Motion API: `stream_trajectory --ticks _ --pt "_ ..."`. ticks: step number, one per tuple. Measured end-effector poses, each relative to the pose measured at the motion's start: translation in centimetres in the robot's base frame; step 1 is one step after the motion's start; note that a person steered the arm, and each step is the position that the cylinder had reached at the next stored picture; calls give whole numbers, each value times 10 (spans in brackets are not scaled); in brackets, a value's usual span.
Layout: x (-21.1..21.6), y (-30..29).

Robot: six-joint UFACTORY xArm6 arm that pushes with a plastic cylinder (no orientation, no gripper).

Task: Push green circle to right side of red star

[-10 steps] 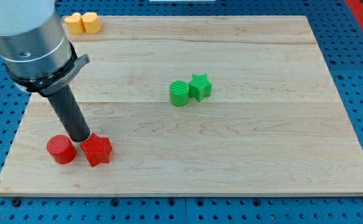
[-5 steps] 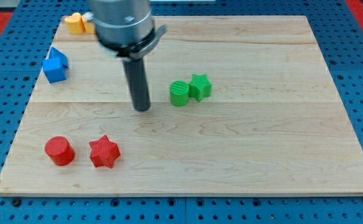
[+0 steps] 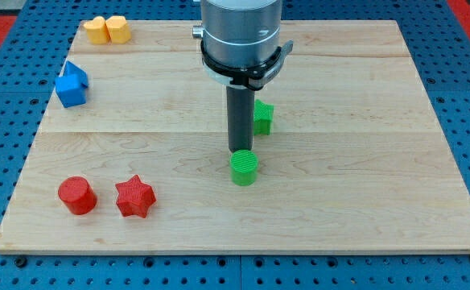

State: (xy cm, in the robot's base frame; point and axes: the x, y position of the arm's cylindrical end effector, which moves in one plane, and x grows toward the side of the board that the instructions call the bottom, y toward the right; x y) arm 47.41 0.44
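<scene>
The green circle (image 3: 245, 168) lies near the middle of the board, a little below centre. My tip (image 3: 240, 151) stands just above it in the view, touching or nearly touching its upper edge. The red star (image 3: 134, 196) lies at the lower left, well to the left of the green circle. The green star (image 3: 263, 117) sits behind the rod, partly hidden by it, above the green circle.
A red cylinder (image 3: 77, 195) sits just left of the red star. Blue blocks (image 3: 71, 84) lie at the left edge. Two yellow blocks (image 3: 107, 30) lie at the top left corner. The wooden board (image 3: 364, 161) rests on a blue pegboard.
My tip swept from the red blocks at lower left up and right to the green pair. The green circle has moved down, away from the green star.
</scene>
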Motion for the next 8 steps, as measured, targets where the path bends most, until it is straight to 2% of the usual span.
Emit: stream_trajectory --ticks 1,2,5,7,8 --pt "3 5" --pt "24 5" --pt "24 3" --pt "33 58" --pt "56 34"
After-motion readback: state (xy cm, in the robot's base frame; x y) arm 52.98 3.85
